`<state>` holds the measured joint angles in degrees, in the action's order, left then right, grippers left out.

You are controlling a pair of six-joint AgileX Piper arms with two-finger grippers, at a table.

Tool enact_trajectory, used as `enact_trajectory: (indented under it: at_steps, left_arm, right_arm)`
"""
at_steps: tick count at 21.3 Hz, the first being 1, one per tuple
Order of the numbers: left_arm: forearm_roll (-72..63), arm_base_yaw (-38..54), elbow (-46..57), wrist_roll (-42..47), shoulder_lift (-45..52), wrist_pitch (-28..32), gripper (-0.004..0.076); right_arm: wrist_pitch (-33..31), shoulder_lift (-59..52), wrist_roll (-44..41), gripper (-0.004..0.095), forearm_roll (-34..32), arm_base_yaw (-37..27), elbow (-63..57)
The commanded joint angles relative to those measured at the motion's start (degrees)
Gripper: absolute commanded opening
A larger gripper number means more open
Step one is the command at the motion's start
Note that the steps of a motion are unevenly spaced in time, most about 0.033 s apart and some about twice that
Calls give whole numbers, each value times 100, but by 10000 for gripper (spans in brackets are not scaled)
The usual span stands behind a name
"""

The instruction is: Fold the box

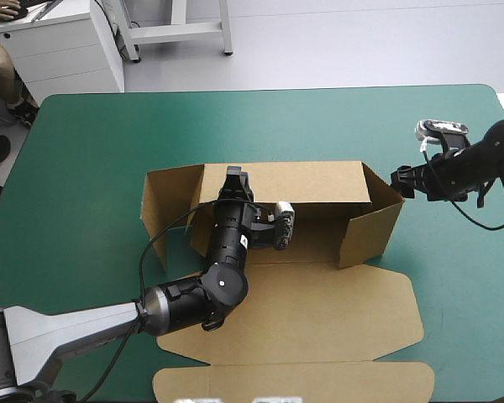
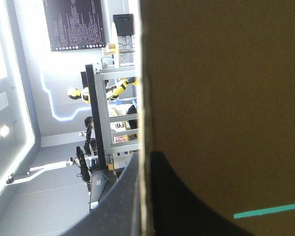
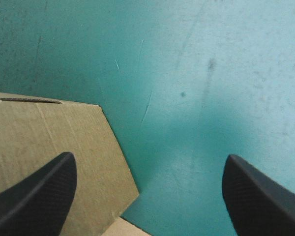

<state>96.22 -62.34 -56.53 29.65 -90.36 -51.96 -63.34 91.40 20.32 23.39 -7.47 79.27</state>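
The brown box lies mid-table with its back wall and both end walls raised, and its lid panel flat toward the front edge. My left gripper reaches inside the box to the back wall's top edge. In the left wrist view the board stands edge-on between the black fingers, so the left gripper is shut on it. My right gripper hovers just outside the right end wall's far corner. It is open over the teal-green cover, with a box flap under one finger.
The teal-green cover runs around the box on all sides. The lid's front flap reaches close to the table's front edge. A white cabinet and a white frame's legs stand beyond the far edge.
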Motion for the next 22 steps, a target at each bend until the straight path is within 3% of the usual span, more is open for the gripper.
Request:
enact_trajectory:
  at_steps: [1, 13, 18, 22]
  left_arm:
    - [421, -32, -141, 60, 250, -302, -10]
    - [421, -32, -141, 60, 250, -302, -10]
    - [421, -32, -141, 60, 250, -302, -10]
    - [421, -32, -141, 60, 250, -302, -10]
  right_arm:
    - [345, -562, 362, 741, 237, -14, -291]
    - [235, -1342, 2194, 739, 1553, -14, -1721]
    - [93, -1353, 3190, 739, 2507, -14, -2132]
    - [71, -1353, 3399, 739, 2686, -14, -2198]
